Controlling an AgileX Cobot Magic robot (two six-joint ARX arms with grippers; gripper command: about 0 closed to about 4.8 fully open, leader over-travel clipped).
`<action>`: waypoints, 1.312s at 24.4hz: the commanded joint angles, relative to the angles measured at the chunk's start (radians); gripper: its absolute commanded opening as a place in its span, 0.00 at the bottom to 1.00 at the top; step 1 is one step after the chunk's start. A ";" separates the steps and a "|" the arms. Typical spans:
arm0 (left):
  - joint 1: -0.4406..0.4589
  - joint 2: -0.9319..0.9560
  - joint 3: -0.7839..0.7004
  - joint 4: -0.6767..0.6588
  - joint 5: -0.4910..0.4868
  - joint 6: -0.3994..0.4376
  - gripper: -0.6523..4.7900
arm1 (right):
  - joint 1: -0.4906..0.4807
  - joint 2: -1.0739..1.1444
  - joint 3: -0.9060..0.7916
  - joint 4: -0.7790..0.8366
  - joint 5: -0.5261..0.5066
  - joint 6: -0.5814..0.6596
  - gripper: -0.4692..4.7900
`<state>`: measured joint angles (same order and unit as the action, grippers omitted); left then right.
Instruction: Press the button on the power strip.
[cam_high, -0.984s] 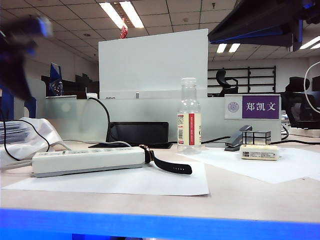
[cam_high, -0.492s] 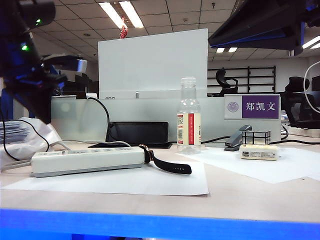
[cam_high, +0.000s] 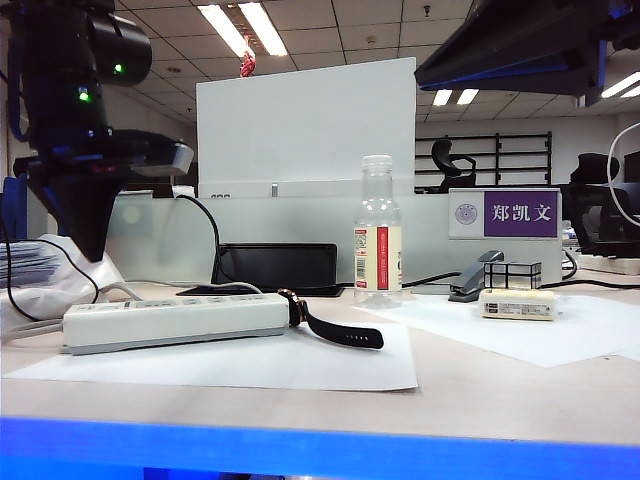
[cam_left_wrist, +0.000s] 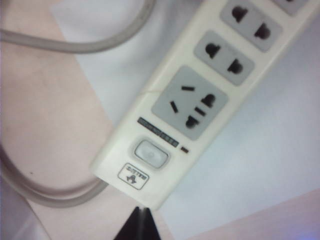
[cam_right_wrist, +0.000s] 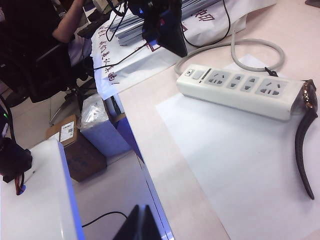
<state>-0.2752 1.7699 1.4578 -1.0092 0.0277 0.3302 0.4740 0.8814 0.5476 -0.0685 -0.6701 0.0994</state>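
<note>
The strip (cam_high: 175, 320) lies on a white sheet (cam_high: 240, 365) at the left of the counter (cam_high: 500, 395), its thick cable (cam_high: 30, 325) running off its left end. A black watch (cam_high: 330, 325) rests against its right end. The left pincer (cam_high: 85, 235) hangs above the strip's cable end, clear of it, with its fingers together in a dark point. In the left wrist view that closed tip (cam_left_wrist: 140, 225) sits just off the strip's end, near the button (cam_left_wrist: 150, 153), which lies between a small label and the first socket (cam_left_wrist: 190, 102).

The right pincer (cam_right_wrist: 140, 222) is well away from the strip (cam_right_wrist: 240, 90), over the counter's near edge; only a dark closed tip shows in its wrist view.

Further right on the counter stand a clear bottle (cam_high: 378, 245), a stapler (cam_high: 475, 280), a mirrored cube (cam_high: 515, 272) and a small cream box (cam_high: 518, 304).
</note>
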 joint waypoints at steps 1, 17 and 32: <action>0.000 0.012 0.003 -0.002 0.040 -0.005 0.11 | 0.002 -0.002 0.006 0.020 -0.005 -0.004 0.10; 0.000 0.094 0.000 0.072 0.044 0.010 0.11 | 0.002 -0.002 0.006 0.020 -0.005 -0.008 0.10; 0.000 0.117 0.000 0.055 0.045 0.014 0.11 | 0.002 -0.002 0.006 0.024 -0.002 -0.022 0.10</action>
<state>-0.2745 1.8835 1.4563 -0.9436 0.0658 0.3405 0.4747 0.8818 0.5488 -0.0650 -0.6693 0.0837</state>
